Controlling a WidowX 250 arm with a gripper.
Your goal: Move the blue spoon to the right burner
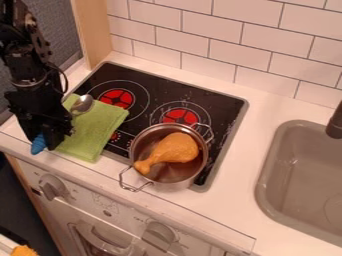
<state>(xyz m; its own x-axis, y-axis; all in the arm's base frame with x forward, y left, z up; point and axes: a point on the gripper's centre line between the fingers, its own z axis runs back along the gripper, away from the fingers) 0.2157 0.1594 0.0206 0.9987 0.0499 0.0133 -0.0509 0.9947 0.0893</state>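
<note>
Though beside the stovetop by tiled wall, end effector, opening and hold unclear.

Glossy metal pot — soft matt cloth — smooth glossy stovetop.

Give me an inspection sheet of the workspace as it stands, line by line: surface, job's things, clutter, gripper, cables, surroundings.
Surface: black stovetop, pale specks on it, set in a white counter.
Job's things: blue-handled spoon, bowl over the green cloth; whether it is held, cannot tell. Right burner lit-looking red.
Clutter: pot with a drumstick inside, just in front of the right burner.
Gripper: at the cloth's left side, covering the spoon's middle.
Cables: thin black one looping beside the arm.
Surroundings: tiled wall behind; sink at the view's right.
</note>
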